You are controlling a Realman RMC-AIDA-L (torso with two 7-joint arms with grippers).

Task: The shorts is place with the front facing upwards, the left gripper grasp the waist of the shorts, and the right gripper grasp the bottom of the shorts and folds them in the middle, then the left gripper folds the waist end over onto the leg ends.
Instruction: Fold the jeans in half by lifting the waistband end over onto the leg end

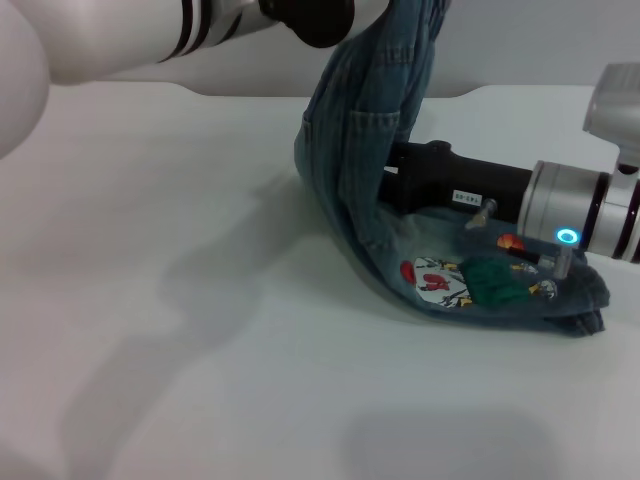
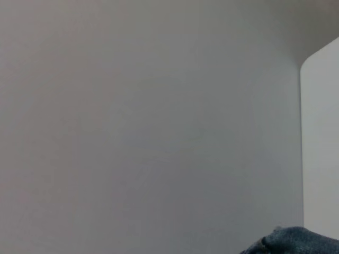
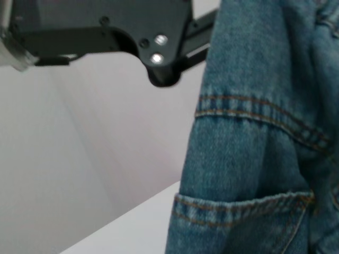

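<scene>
Right now we're mid second fold, as far as I can judge. The shorts (image 1: 385, 150) hang from the left hand (image 1: 375, 10), waist end (image 1: 400, 60) lifted well above the tabletop (image 1: 200, 300), cloth draping down from that hand to the part lying flat. The leg ends (image 1: 560, 300) lie on the tabletop with the cartoon print (image 1: 440, 280) facing up, directly under the right arm. The right hand (image 1: 400, 180) reaches in low, tucked against the hanging denim, its front buried behind the fabric.

Done: the lengthwise fold looks made, since the shorts read as one narrow strip. Left: carry the waist end over onto the leg ends, lay it down, release, and pull the right arm out.

Left hand looks clamped on the waist end, judging by how the cloth hangs, but the fingertips are cut off at the top of the head view. Right hand: cannot tell, hidden by denim.

Left wrist view shows mostly wall plus a scrap of denim at the edge. Right wrist view is filled with pocket seams (image 3: 243, 206) and the other arm's black hand body above.
</scene>
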